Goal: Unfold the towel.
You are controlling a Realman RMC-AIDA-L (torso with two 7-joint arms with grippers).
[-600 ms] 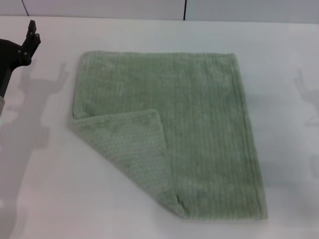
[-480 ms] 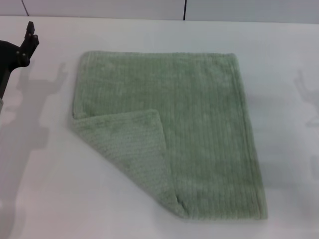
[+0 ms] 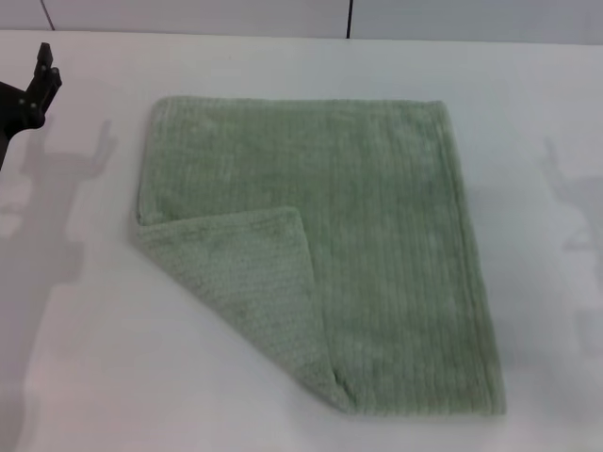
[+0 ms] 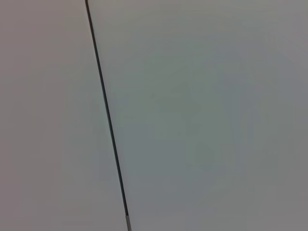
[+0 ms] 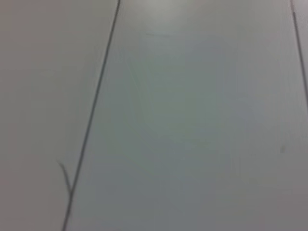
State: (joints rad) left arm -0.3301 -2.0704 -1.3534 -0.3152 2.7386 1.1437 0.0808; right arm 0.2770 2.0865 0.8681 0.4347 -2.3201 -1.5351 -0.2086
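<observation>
We are seeing only the left gripper (image 3: 40, 64), showing matte black with blocky, angular edges. Small pale screw heads are dotting its side.

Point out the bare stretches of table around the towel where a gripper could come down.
The table is bare between the towel and its left edge, below the left gripper, and equally bare right of the towel. A bare strip runs behind its far hem. At the near left, the folded-over corner leaves open table. Nowhere is crowded. The right gripper is out of view.
</observation>
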